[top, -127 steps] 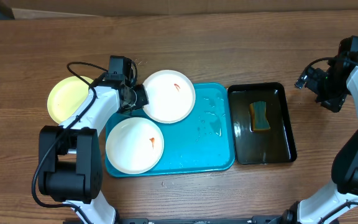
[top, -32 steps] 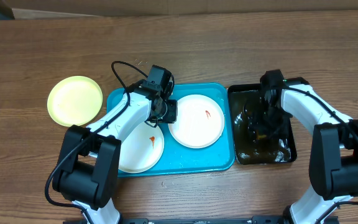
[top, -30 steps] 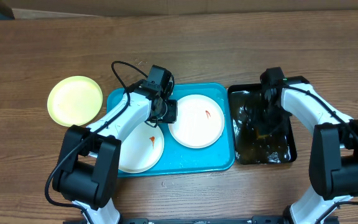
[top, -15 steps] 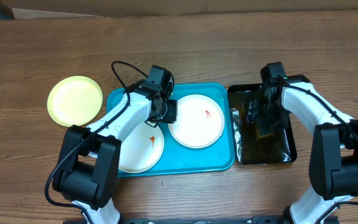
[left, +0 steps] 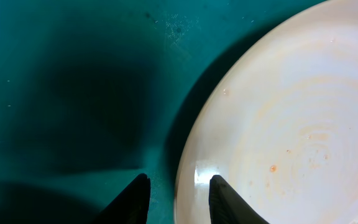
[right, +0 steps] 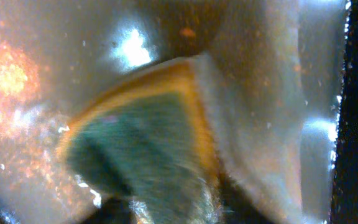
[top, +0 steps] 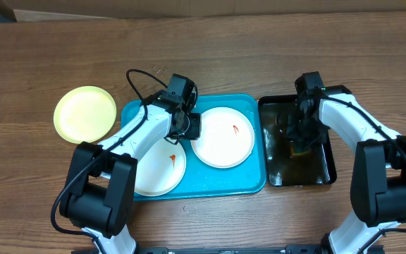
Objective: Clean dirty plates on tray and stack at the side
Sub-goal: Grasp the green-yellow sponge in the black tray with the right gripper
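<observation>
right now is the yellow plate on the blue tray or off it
Off. The yellow plate lies flat on the wooden table, left of the blue tray and apart from its rim.

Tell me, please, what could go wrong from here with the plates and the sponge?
1. The left gripper is about to pinch the white plate only at its rim, so scrubbing pressure might tip it or make it slip.
2. The sponge under the right gripper sits in the water of the black tray. Carried soaked, it may drip onto the wooden table.
3. The second white plate lies partly beneath the left arm, which might nudge it.
</observation>
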Controlling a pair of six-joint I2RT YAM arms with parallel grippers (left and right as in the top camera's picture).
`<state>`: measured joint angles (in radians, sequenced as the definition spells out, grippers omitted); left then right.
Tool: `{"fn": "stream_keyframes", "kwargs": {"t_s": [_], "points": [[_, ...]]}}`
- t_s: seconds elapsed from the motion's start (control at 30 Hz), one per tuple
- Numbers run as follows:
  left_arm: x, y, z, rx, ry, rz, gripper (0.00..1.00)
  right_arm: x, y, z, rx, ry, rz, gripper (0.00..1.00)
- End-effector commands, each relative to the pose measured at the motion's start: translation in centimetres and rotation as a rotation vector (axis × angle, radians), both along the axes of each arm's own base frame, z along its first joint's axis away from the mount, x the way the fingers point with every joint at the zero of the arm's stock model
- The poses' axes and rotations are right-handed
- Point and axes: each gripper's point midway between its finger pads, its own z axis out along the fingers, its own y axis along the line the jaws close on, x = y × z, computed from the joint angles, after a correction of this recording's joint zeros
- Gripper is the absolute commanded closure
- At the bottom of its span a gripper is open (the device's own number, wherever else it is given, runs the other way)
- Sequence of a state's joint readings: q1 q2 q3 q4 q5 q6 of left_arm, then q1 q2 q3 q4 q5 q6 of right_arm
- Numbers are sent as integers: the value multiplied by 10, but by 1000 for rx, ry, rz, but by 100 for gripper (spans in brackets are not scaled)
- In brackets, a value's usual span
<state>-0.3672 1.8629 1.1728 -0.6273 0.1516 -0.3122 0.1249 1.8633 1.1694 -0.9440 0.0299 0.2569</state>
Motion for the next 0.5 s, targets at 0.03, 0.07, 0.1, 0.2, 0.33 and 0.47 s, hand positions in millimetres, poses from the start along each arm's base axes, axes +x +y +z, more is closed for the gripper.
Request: {"fn": "stream_keyframes", "kwargs": {"t_s": [0.03,0.07,0.1,0.2,0.33,0.47], "points": [[-1,-1,4,3,-16,-3,67,-2,-2,1,-8,-20,-2,96],[-1,-1,4,3,-16,-3,67,-1,-2,1,-7,-23,-3,96],[-1,-1,4,3,-16,-3,66,1,-2,3,-6,-29,-3,89],[-1,-1,4,3,-16,-3,66,10,-1,10,-4,-53,-4,23],[-1,-1,4,3,-16,-3,66,27,0,16,0,-114,-2,22],[-2,-1,4,4,-13,-3,66,34,1,17,4,-144,-3,24]]}}
